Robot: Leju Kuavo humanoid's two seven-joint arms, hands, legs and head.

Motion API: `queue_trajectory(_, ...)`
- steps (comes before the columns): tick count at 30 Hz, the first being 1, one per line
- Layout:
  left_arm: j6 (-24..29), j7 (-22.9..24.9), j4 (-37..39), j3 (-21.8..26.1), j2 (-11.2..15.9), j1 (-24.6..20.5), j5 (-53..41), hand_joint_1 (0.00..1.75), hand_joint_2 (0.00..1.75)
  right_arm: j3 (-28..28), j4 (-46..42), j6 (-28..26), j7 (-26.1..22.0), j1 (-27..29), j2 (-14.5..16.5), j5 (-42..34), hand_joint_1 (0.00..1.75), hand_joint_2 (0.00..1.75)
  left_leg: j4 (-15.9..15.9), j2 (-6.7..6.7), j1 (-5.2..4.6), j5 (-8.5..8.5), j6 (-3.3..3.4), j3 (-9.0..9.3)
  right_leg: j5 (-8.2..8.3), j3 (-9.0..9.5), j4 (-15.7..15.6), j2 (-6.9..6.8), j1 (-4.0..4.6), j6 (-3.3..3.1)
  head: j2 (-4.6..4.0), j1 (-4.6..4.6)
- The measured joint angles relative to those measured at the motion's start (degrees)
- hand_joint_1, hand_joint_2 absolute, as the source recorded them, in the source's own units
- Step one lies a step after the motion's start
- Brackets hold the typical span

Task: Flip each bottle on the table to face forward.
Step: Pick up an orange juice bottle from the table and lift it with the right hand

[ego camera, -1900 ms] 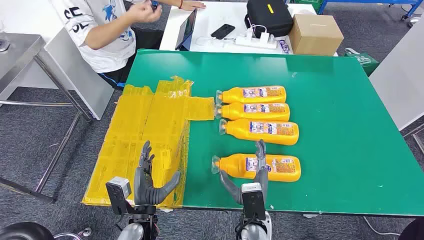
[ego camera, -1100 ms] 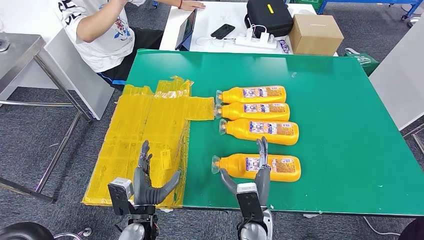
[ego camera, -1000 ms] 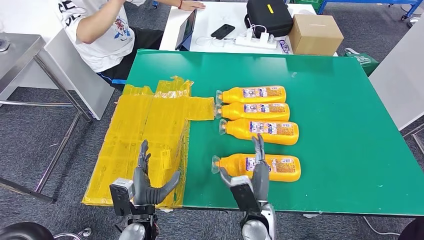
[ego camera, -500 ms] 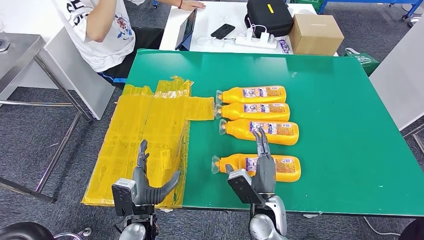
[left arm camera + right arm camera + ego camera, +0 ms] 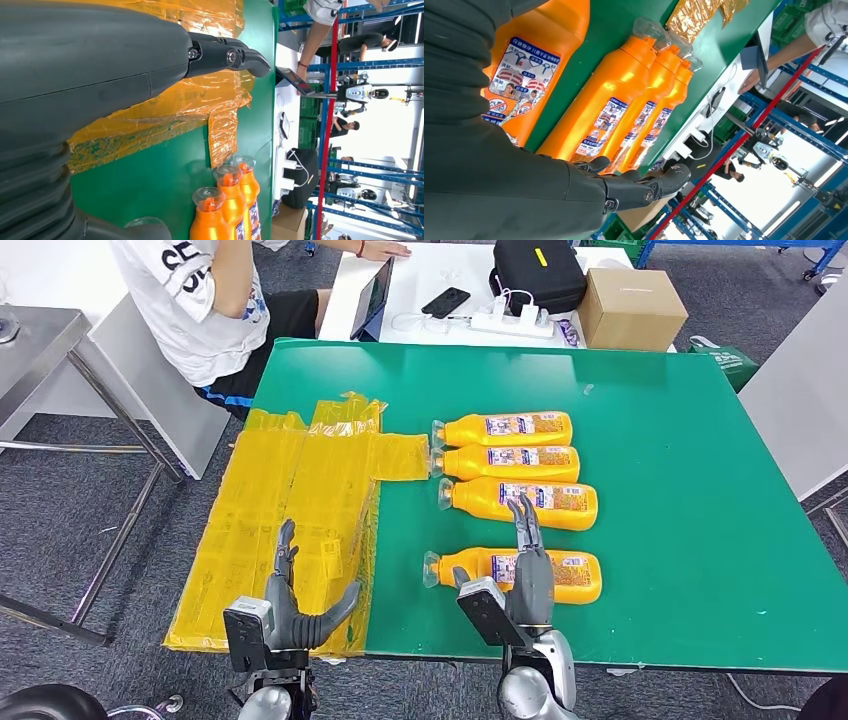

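Landmark for all positions: the nearest orange bottle (image 5: 520, 574), lying on its side on the green tabletop (image 5: 680, 490) close to the robot-side edge.

Right hand (image 5: 527, 570): poised over the middle of the nearest orange bottle, above its label. The fingers (image 5: 521, 515) are extended and slightly apart, pointing away from the robot, their tips reaching toward the next bottle beyond. Nothing is held. Whether the palm touches the bottle cannot be told from the head view; the right wrist view shows the label (image 5: 519, 75) just beside the hand's cover, with no fingers wrapped round the body.

Key relation: the bottle's long axis runs crosswise to the fingers — cap (image 5: 432, 569) toward the robot's left, base toward its right. A grasp across the barrel therefore looks available as the hand stands, and the right hand is by far the nearer one.

Left hand (image 5: 290, 600): well to the left of the bottle, above the yellow plastic sheeting (image 5: 290, 500), fingers spread and empty.

Beyond the nearest bottle — separated by a strip of bare tabletop — three more orange bottles (image 5: 515, 455) lie side by side, parallel to it, caps to the left. Farther still, a seated person (image 5: 215, 300) is past the tabletop's far left corner.
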Motion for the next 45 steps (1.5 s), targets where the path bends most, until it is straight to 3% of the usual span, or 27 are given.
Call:
queue_trajectory(7, 0.0, 0.0, 0.0, 0.0, 0.0, 0.0, -0.1, 0.0, 1.75, 0.0, 0.0, 0.7, 0.9, -0.1, -0.1, 0.4, 0.0, 1.75, 0.0, 0.0, 0.0, 0.0, 0.0, 0.0, 0.0, 0.0, 0.0, 0.0, 0.0, 0.0, 0.0, 0.0)
queue_trajectory(9, -0.2, 0.1, 0.3, 0.1, 0.0, -0.4, -1.0, 0.0, 1.75, 0.0, 0.5, 5.5, 6.3, -1.1, -1.5, 2.6, 0.0, 1.75, 0.0, 0.0, -0.01, 0.0, 0.01, 0.0, 0.01, 0.0, 0.0, 0.0, -0.01, 0.0, 0.0, -0.01)
queue_trajectory(12, -1.3, 0.1, 1.7, 0.8, 0.1, -1.8, -3.1, 0.0, 1.75, 0.0, 2.2, 17.7, 18.6, -3.9, -5.8, 7.7, 0.0, 1.75, 0.0, -0.13, -0.04, 0.08, 0.11, -0.02, 0.02, 0.06, 0.0, -0.08, -0.03, 0.02, 0.0, 0.03)
queue_trajectory(14, -1.9, 0.0, 2.4, 1.4, 0.1, -2.2, -3.7, 0.0, 1.75, -0.2, 2.9, 20.5, 21.2, -5.0, -7.6, 9.1, 0.0, 1.75, 0.0, -0.16, -0.05, 0.1, 0.15, -0.03, 0.04, 0.09, 0.0, -0.13, -0.03, 0.04, 0.0, 0.04)
queue_trajectory(25, -2.1, -0.1, 4.0, 2.4, 0.2, -2.8, -4.0, 0.0, 1.75, -0.2, 4.0, 20.9, 21.3, -6.2, -10.2, 9.4, 0.0, 1.75, 0.0, -0.09, -0.01, 0.07, 0.11, -0.02, 0.03, 0.04, 0.0, -0.11, 0.0, 0.04, 0.0, -0.01)
queue_trajectory(45, -3.5, -0.4, 5.5, 2.7, 0.1, -4.1, -4.5, 0.0, 1.75, 1.4, 4.6, 19.2, 20.9, -6.8, -10.1, 12.0, 0.0, 1.75, 0.0, -0.07, -0.02, 0.07, 0.11, -0.03, 0.03, 0.05, 0.0, -0.11, -0.01, 0.04, 0.0, 0.0)
